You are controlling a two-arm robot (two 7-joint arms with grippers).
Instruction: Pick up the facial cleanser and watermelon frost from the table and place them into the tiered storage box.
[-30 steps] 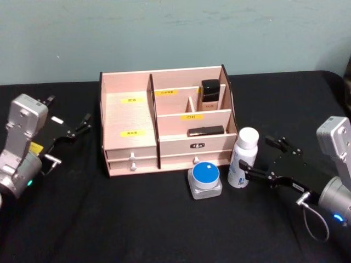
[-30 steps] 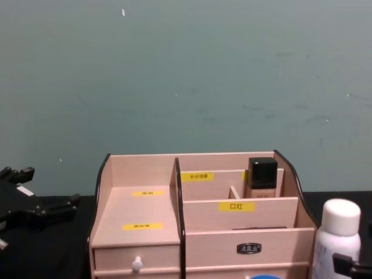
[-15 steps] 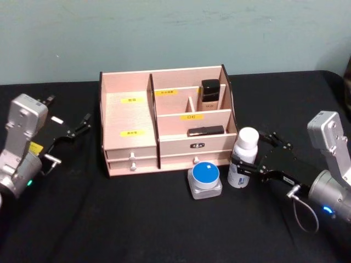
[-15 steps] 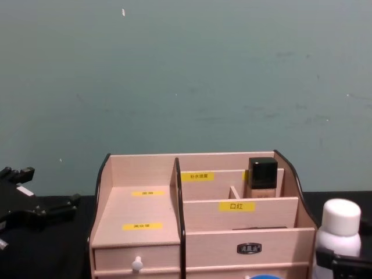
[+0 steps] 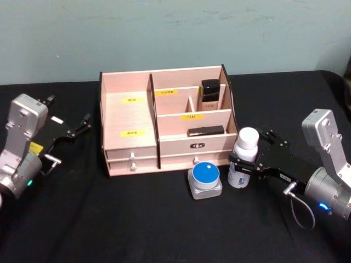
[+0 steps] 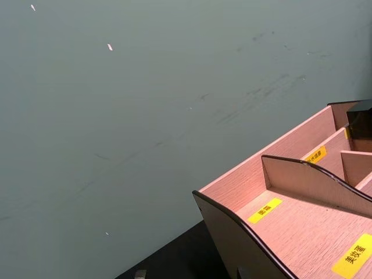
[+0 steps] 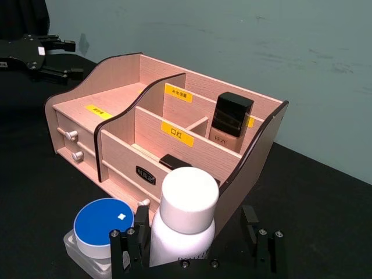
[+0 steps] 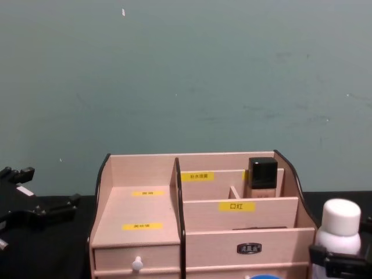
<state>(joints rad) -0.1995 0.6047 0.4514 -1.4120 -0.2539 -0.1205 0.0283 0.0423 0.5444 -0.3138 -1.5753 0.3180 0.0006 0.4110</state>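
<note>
A: Facial cleanser (image 5: 247, 138)?
B: On worktop (image 5: 137, 219) by tiered storage box (image 5: 129, 118), inside right gripper (image 5: 250, 146). It's wide open, not squeezing.
A: Watermelon frost (image 5: 204, 174)?
B: Just beside it. Left gripper (image 5: 69, 109) spread open, empty, far left.

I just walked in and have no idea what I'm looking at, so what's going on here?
The right gripper has its open fingers on either side of the facial cleanser, which stands on the black table just right of the tiered storage box; it is not lifted yet. The watermelon frost sits on the table in front of the box, beside the bottle. The left gripper hangs open to the left of the box, idle.
</note>
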